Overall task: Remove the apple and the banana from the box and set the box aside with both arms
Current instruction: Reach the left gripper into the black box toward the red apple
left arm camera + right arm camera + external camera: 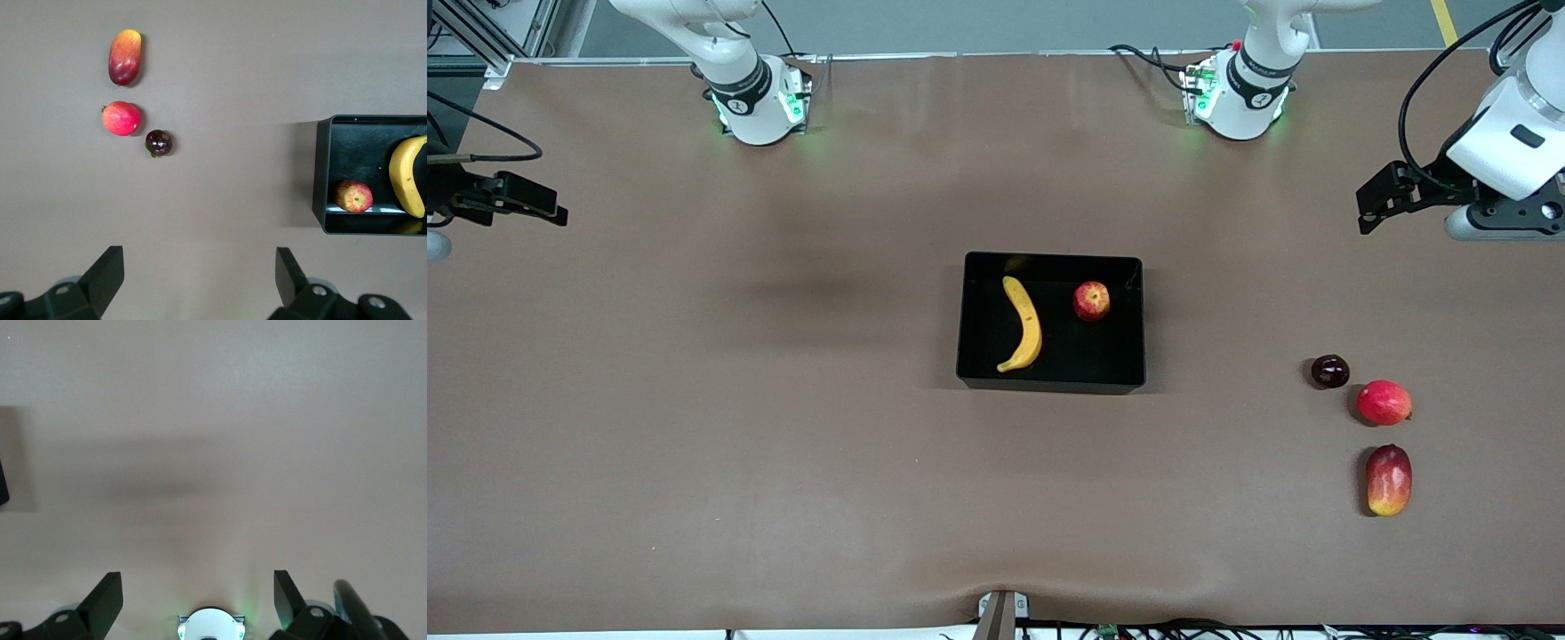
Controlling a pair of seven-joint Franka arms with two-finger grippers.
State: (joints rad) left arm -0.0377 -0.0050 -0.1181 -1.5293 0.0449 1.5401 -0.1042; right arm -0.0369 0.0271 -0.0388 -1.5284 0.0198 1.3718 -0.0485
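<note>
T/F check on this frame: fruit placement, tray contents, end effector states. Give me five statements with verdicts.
1. The banana lies in the black tray. True.
2. The small apple sits on the table beside the mango. False: it is in the tray, apart from the banana.
3. The left end effector is shut on a fruit. False: it is open and holds nothing.
4. The mango is nearer the front camera than the plain red fruit. True.
5. The right end effector is over the tray. False: open, over bare table.
</note>
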